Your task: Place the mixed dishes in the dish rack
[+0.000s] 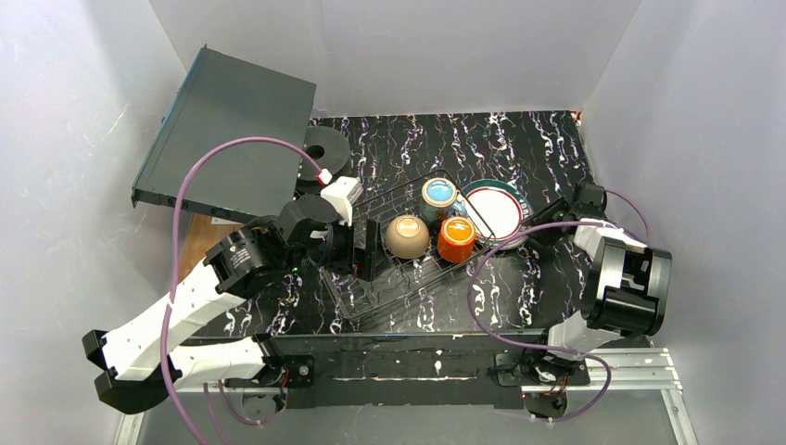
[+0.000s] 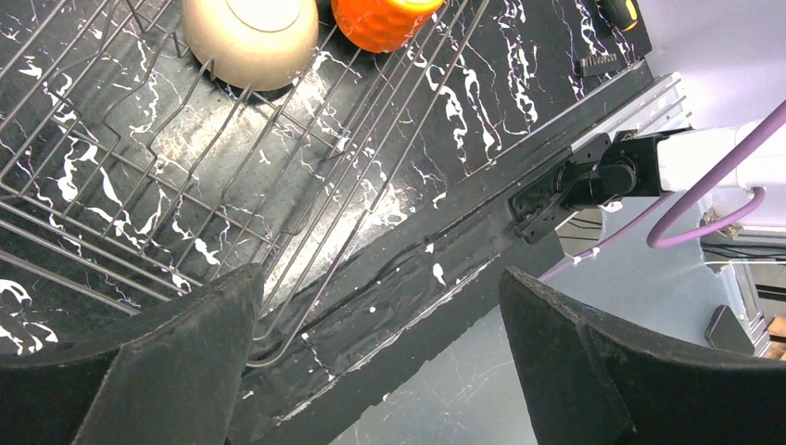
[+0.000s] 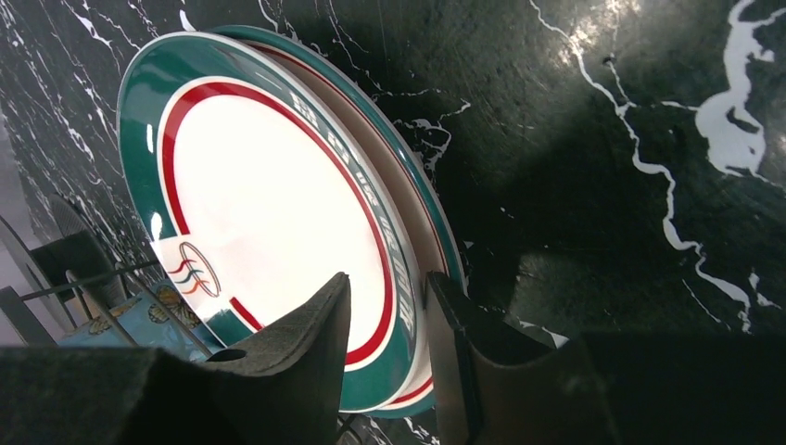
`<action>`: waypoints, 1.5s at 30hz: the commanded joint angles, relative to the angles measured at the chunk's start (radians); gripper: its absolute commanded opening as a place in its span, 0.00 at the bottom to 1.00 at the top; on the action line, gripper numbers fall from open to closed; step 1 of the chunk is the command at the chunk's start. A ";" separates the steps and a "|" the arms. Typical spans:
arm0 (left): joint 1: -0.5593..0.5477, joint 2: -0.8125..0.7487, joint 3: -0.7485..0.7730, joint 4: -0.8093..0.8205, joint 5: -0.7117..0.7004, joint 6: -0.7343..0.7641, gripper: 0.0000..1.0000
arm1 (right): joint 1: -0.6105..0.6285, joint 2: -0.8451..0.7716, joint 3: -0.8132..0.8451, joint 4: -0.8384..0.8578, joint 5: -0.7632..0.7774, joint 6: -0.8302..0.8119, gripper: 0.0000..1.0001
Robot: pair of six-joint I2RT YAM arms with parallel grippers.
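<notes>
The dish rack [image 1: 375, 283] of dark wire stands mid-table and also shows in the left wrist view [image 2: 185, 185]. In it sit the cream bowl [image 1: 407, 236], the orange cup [image 1: 456, 239] and the blue mug [image 1: 438, 195]. The green-and-red rimmed plate [image 1: 496, 209] leans tilted at the rack's right end. My right gripper [image 1: 538, 227] has its fingers on either side of that plate's rim [image 3: 278, 185] and is opening. A second rim shows just behind; I cannot tell if it is the other plate. My left gripper [image 1: 364, 252] is open and empty over the rack's left end [image 2: 378, 278].
A flat grey-black box [image 1: 227, 130] leans at the back left with a black spool-like disc [image 1: 324, 148] beside it. A yellow-handled screwdriver [image 2: 619, 9] lies right of the rack. White walls close in on both sides. The arms' mounting rail [image 1: 417, 357] runs along the near edge.
</notes>
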 commanded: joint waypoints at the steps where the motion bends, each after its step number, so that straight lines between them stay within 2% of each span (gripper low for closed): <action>1: 0.004 -0.013 0.017 0.004 0.012 0.010 0.98 | -0.008 0.053 0.053 -0.034 0.013 -0.011 0.45; 8: 0.004 -0.016 0.010 0.007 0.016 0.012 0.98 | -0.007 0.123 0.106 -0.064 -0.032 -0.057 0.47; 22: 0.004 -0.023 0.001 0.008 0.011 0.012 0.98 | -0.008 0.192 0.121 -0.016 -0.116 -0.112 0.37; 25: 0.004 -0.024 0.001 0.009 0.013 0.010 0.98 | -0.008 0.176 0.110 0.000 -0.116 -0.113 0.27; 28: 0.004 -0.025 0.002 0.008 0.014 0.010 0.98 | -0.007 0.151 0.095 0.016 -0.115 -0.109 0.09; 30: 0.004 -0.025 0.002 0.008 0.014 0.010 0.98 | -0.008 0.130 0.091 0.019 -0.115 -0.102 0.01; 45: 0.004 -0.030 0.000 0.002 0.006 0.007 0.98 | -0.039 -0.010 0.064 0.074 -0.184 0.019 0.01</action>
